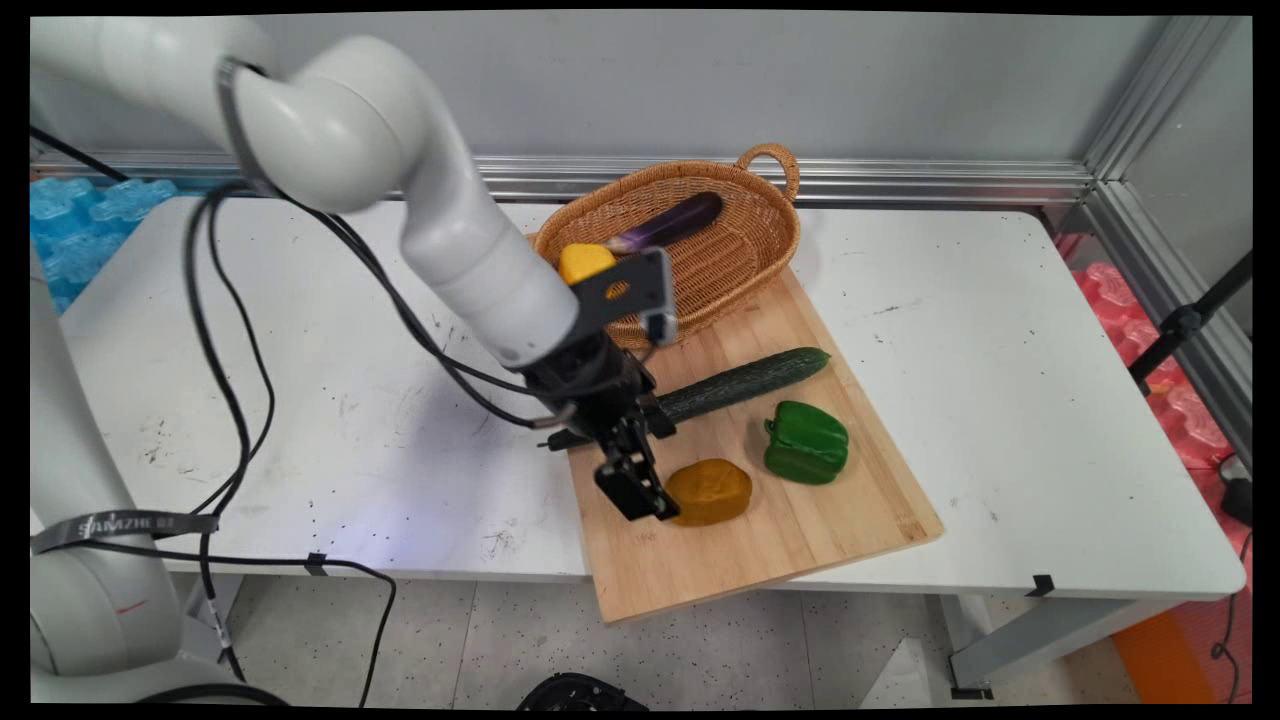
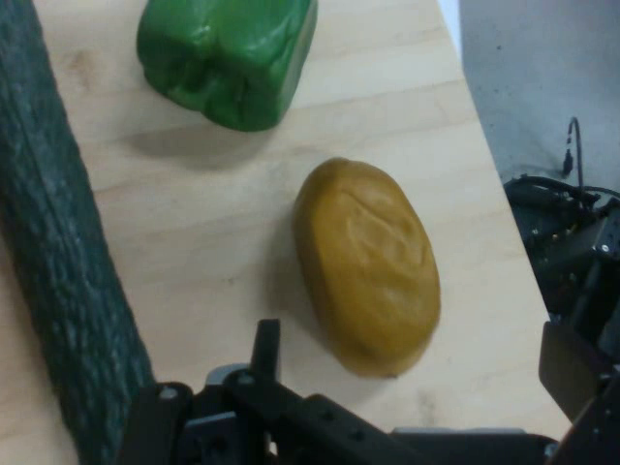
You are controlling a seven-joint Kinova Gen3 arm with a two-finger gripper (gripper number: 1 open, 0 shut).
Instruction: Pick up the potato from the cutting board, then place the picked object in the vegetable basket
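Hovering low over the near-left part of the light wooden cutting board, the black two-finger gripper sits just beside the orange-brown oval potato-like piece, and that is the thing we find nearest to it. In the hand view the same orange-brown piece lies flat on the wood between the two black fingers, one rising at the lower left and the other at the right edge; we read the pincer as spread wide, with nothing pinched. Whether either finger touches the piece we cannot tell. We judge this piece to be light and fairly stiff, with a smooth, faintly dimpled skin that could slip, and its rounded ends offer little purchase, so a hold across its narrower middle looks soundest to us. Around it on the board lie a glossy green bell pepper, near and to the right, and a long dark green cucumber running diagonally behind, part of its length hidden by the gripper's body. At the far end of the board stands an oval woven wicker basket holding a dark purple eggplant and a yellow rounded item partly hidden by the arm. All of it rests on the white table.
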